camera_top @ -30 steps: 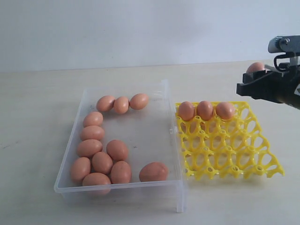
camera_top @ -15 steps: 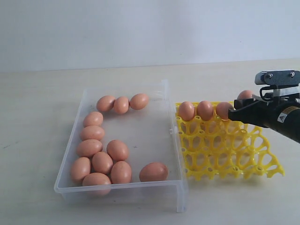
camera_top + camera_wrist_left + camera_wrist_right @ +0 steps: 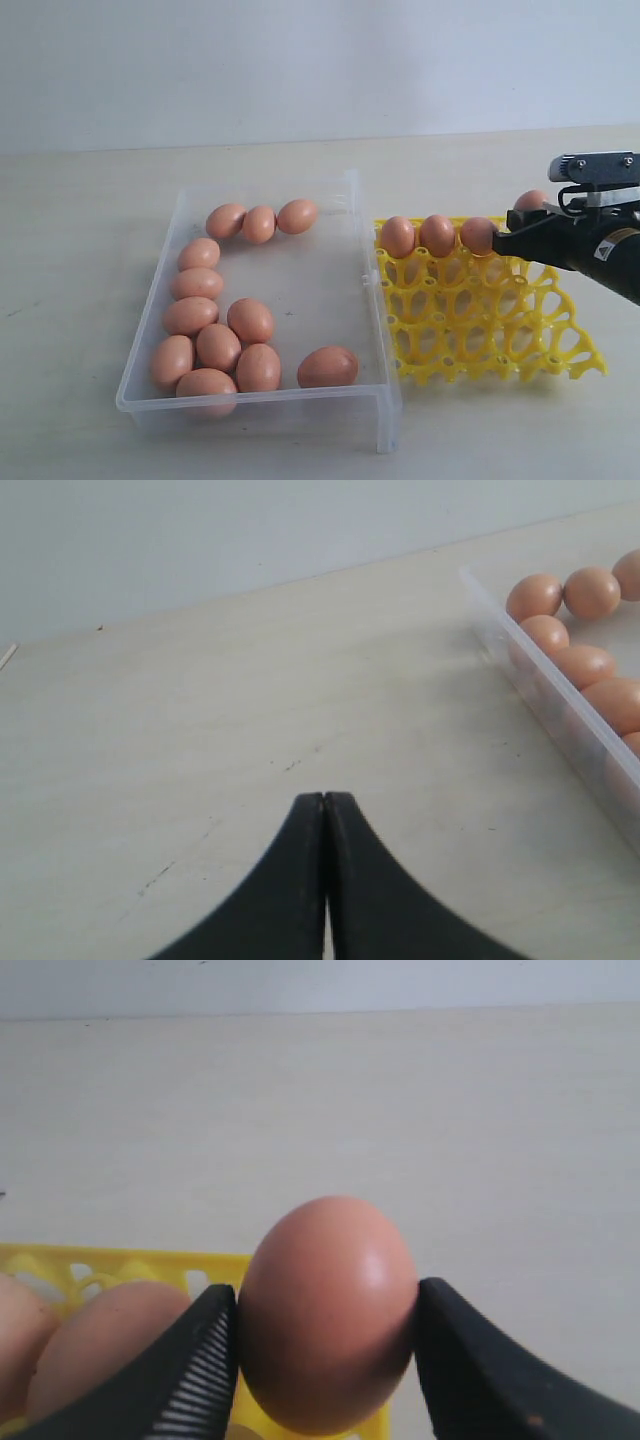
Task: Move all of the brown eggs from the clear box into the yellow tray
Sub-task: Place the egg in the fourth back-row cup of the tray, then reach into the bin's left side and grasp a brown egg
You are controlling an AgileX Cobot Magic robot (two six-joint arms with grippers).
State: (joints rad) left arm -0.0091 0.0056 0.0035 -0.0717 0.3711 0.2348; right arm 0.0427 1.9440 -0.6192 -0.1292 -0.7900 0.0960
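Holding a brown egg point(image 3: 328, 1310) above the yellow tray point(image 3: 560, 355)

Our right gripper point(image 3: 512, 228) clamps it at the tray's far edge, beside three seated eggs point(image 3: 437, 235); twelve lie in the clear box point(image 3: 250, 398). Released off-cup, it could roll away. Left gripper point(image 3: 325, 805): closed.

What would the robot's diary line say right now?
right gripper: shut on brown egg at far row of yellow tray | seated eggs: three | clear box: twelve more inside | left gripper: shut, empty

Plain reddish-brown eggs point(image 3: 250, 320) all round, a clear colourless box point(image 3: 300, 405), that bright yellow lattice tray point(image 3: 430, 284), pale beige tabletop point(image 3: 80, 220), white wall point(image 3: 300, 60) behind.
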